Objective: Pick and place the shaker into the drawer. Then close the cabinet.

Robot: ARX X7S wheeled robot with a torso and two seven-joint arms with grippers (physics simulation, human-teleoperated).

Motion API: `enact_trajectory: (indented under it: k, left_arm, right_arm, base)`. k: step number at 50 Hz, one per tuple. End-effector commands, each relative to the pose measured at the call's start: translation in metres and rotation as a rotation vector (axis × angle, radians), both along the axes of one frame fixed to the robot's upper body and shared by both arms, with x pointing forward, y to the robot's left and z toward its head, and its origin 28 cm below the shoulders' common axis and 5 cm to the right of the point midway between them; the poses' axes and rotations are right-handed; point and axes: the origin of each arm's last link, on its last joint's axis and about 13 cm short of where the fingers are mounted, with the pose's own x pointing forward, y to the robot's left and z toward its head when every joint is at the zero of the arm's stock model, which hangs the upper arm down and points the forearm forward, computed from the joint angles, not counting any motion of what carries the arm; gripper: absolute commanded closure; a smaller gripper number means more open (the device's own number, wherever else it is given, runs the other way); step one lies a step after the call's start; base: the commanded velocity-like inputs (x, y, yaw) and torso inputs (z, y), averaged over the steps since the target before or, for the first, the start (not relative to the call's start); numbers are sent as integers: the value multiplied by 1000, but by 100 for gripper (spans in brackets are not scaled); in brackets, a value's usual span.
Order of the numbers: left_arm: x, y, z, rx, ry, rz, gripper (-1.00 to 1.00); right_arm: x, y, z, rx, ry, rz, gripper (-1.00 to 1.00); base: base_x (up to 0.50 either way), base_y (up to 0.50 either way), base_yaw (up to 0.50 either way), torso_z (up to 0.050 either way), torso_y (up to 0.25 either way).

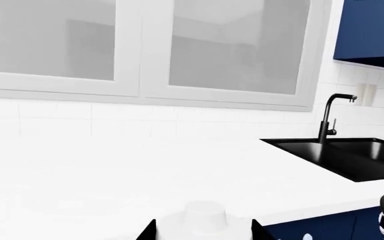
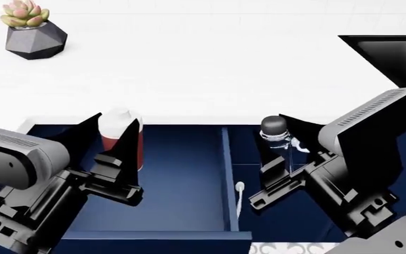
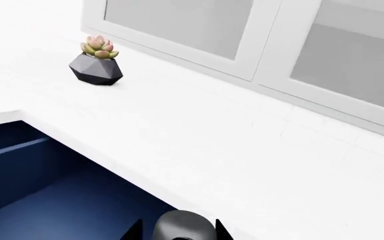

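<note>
The drawer [image 2: 182,180] is pulled out below the white counter [image 2: 203,79], its navy floor bare in the middle. The left claw [image 2: 114,145] is clenched on a red shaker [image 2: 121,138] with a white cap, holding it upright over the drawer's left rear part; the dark fingers [image 2: 129,151] press against its sides. Whether the shaker's base touches the drawer floor cannot be told. In the left wrist view the white cap [image 1: 204,218] sits between the two finger tips at the frame's edge.

The right claw [image 2: 282,153] grips a clear bottle [image 2: 276,138] with a dark grey cap, upright, just right of the drawer's right wall [image 2: 226,174]. It sits over the navy cabinet [image 2: 259,153] front, beside a curved white handle [image 2: 239,198]. The right wrist view shows that grey cap [image 3: 182,227] between the fingers, with the drawer's inside [image 3: 52,200] and the counter edge beyond it.

A succulent in a grey faceted pot [image 2: 34,33] stands at the counter's far left, well apart from both arms. A black sink [image 1: 352,155] with a black tap [image 1: 331,117] lies to the right, its corner showing at the head view's upper right. Frosted white wall cupboards [image 1: 145,45] hang above a white tiled wall.
</note>
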Motion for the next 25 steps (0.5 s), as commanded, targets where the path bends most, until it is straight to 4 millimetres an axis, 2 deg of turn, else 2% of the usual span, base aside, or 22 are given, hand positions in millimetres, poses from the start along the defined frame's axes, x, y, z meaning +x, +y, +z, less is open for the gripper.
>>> enact_trajectory:
  k: [1, 4, 17, 25]
  left_arm:
    - [0, 0, 1, -11, 0, 1, 100]
    - [0, 0, 0, -9, 0, 1, 100]
    - [1, -1, 0, 5, 5, 6, 100]
    - [15, -3, -6, 115, 40, 63, 100]
  right_arm:
    - [0, 0, 0, 8, -2, -6, 100]
    - [-1, 0, 0, 23, -15, -2, 100]
    - [-3, -2, -2, 28, -9, -10, 100]
    - [-2, -1, -2, 26, -6, -11, 100]
  base:
    - [-1, 500, 0, 0, 0]
    - [184, 485, 0, 0, 0]
    - [0, 0, 0, 0, 0]
    - [0, 0, 0, 0, 0]
